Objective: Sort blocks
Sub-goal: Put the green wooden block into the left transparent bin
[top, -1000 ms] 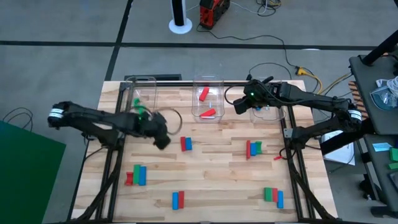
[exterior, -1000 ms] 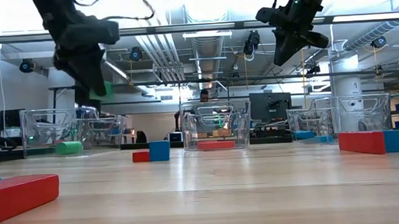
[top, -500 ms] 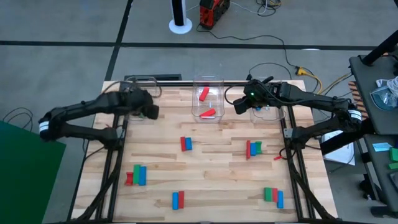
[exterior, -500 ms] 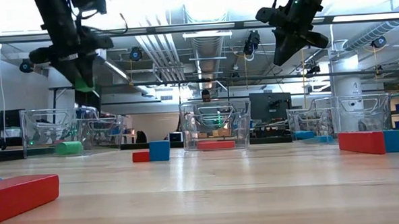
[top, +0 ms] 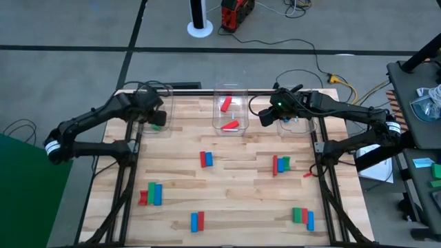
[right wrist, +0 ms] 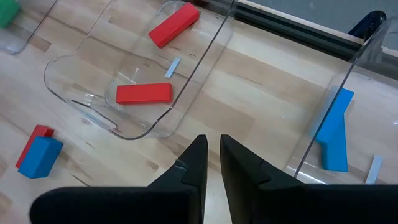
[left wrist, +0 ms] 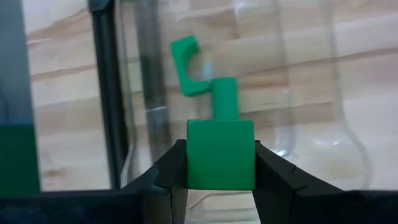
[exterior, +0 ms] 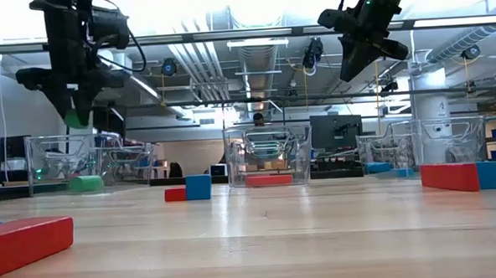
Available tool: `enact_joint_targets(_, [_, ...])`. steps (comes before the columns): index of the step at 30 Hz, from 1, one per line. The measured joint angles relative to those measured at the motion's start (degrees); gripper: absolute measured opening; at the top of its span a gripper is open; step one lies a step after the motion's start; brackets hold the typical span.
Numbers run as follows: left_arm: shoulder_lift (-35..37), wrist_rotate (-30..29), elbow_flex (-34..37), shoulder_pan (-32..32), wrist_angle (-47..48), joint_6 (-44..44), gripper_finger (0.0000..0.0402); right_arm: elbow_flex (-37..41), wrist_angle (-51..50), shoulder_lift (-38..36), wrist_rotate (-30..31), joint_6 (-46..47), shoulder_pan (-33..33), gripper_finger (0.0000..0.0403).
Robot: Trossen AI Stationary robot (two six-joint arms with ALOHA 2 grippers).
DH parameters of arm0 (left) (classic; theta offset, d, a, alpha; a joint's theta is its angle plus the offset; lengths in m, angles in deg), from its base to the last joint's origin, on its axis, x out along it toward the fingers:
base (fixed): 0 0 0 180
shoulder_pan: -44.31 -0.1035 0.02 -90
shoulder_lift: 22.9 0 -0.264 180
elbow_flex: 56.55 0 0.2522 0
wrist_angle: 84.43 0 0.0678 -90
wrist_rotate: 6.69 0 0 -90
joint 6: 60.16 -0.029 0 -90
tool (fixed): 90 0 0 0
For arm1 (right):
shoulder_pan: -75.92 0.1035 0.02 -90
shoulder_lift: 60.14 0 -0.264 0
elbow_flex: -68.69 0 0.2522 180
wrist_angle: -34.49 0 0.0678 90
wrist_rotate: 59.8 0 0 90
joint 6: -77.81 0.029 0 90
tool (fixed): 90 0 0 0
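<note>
- The wooden table (top: 227, 182) carries three clear bins along its far edge, with loose blocks scattered on the nearer half.
- The left arm has swung back and left since a second ago, from the open table near the red-and-blue pair to the far-left corner; its left gripper (top: 153, 117) now hangs above the left bin (top: 157, 110).
- That gripper's fingers are clamped on the two sides of a green block (left wrist: 220, 154), held in the air over the left bin, where another green block (left wrist: 224, 97) already lies.
- The right arm has not moved across the three moments; the right gripper (top: 265, 117) hovers high between the middle bin (top: 229, 109) and the right bin (top: 298, 122), its fingers almost touching and holding nothing.
- The middle bin holds two red blocks (right wrist: 144, 93); the right bin holds a blue block (right wrist: 334, 132).
- The loose blocks lie where they lay before: a red-and-blue pair (top: 206, 159) mid-table, a red-blue-green group (top: 281, 164) to the right, a red-green-blue group (top: 151, 194) near left, a blue-red pair (top: 197, 221) near the front edge, and a green-red-blue group (top: 302, 217) near right.
</note>
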Motion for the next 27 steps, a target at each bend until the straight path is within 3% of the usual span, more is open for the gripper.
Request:
enact_joint_targets(7, [-3.4,-2.8,0.1,-0.1,6.3,0.3,0.0116,0.0,0.0,0.0,0.0,0.0,0.0,0.0034])
enact_joint_targets(14, [-6.7,-3.1,0.1,-0.1,6.3,-1.8,0.0120,0.0,0.0,0.0,0.0,0.0,0.0,0.0034])
enact_joint_targets(27, [-8.1,-4.7,0.1,0.0,6.3,-2.1,0.0174,0.0,0.0,0.0,0.0,0.0,0.0,0.0034])
